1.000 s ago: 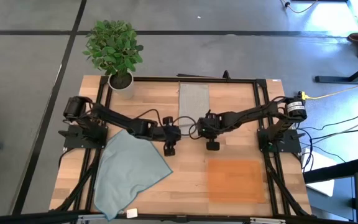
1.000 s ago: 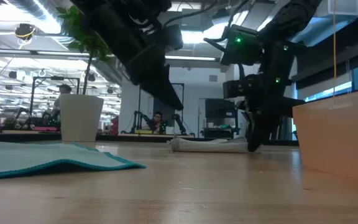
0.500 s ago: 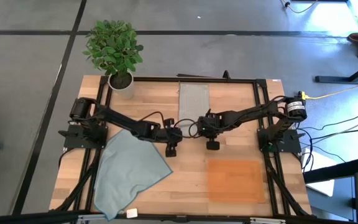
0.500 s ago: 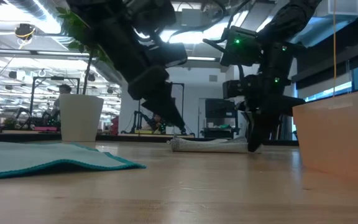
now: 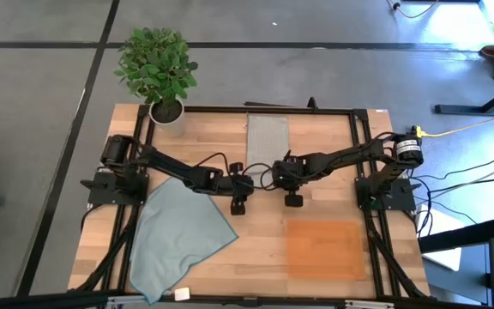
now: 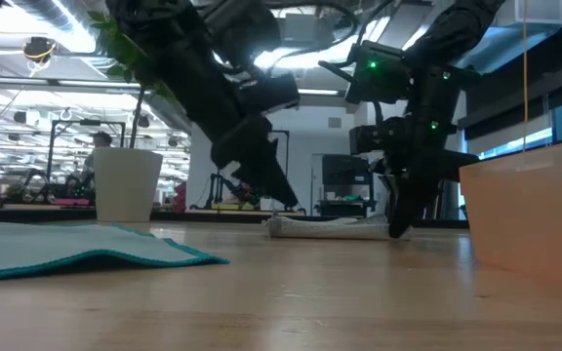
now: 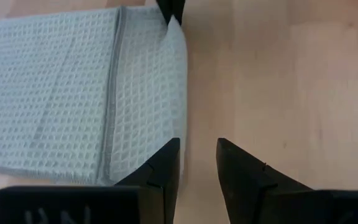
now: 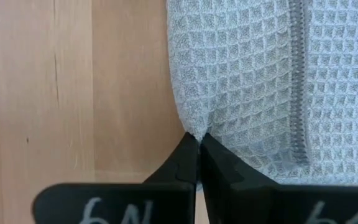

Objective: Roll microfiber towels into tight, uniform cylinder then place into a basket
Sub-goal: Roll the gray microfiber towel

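The grey-beige waffle towel (image 5: 267,137) lies flat as a narrow strip at the table's far middle, its near end toward the centre. My right gripper (image 8: 197,135) is shut on that near end's right corner. My left gripper (image 7: 197,144) is open at the near end's left corner (image 7: 166,146); one finger is over the towel's edge and one over bare wood, and I cannot tell whether it touches. The pale blue towel (image 5: 178,236) lies spread at the near left. The orange-brown basket (image 5: 324,249) sits at the near right. My right gripper pinches the towel's near-end edge at its right corner (image 8: 194,127) between its two shut fingers, coming from above and pointing down. The cloth puckers into a small peak at the fingers (image 7: 176,25). The rest of the towel lies flat on the table.
A potted plant in a white pot (image 5: 165,110) stands at the far left corner. Bare wood (image 5: 264,232) lies between the two towels and the basket. A black frame (image 5: 358,154) runs round the table's edges. In the low view the basket's wall (image 6: 530,214) rises at the right.
My left gripper has moved toward the table's right and far side and come down, arriving at the grey-beige towel's near-left corner. My right gripper has stayed shut on the other corner. The towels have not moved.
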Motion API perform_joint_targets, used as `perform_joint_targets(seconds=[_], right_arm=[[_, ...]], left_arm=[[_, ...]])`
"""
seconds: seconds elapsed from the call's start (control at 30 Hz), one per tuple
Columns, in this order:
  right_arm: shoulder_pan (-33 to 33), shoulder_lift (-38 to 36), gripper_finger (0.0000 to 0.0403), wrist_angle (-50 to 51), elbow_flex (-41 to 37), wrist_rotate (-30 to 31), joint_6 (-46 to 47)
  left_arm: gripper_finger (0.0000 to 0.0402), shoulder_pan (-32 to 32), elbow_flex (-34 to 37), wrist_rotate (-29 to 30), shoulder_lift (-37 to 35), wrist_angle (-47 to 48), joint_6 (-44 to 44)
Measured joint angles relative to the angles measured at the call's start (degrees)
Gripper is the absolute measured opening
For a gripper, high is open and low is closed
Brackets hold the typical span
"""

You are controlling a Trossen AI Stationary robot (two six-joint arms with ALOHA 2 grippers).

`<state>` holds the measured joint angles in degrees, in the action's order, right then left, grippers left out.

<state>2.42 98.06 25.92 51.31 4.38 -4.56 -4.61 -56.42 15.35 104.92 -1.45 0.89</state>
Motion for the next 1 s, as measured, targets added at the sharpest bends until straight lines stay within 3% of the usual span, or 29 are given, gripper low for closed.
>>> perform_joint_targets(seconds=[0.2,0.47,0.7,1.0], right_arm=[[0.0,0.0,0.0009,-0.25,0.0,-0.08,0.02],[0.0,0.02,0.0009,-0.49,0.0,-0.15,0.02],[0.0,0.02,0.0009,-0.49,0.0,-0.15,0.02],[-0.01,0.02,0.001,-0.53,0.0,-0.13,0.02]], left_arm=[[0.0097,-0.02,-0.07,3.67,1.99,0.04,-2.7],[0.0095,1.08,-0.07,4.09,2.01,0.27,-2.99],[0.0094,2.13,-0.09,-0.5,3.68,0.22,-2.97],[0.0094,2.08,-0.09,-0.91,3.68,0.1,-3.02]])
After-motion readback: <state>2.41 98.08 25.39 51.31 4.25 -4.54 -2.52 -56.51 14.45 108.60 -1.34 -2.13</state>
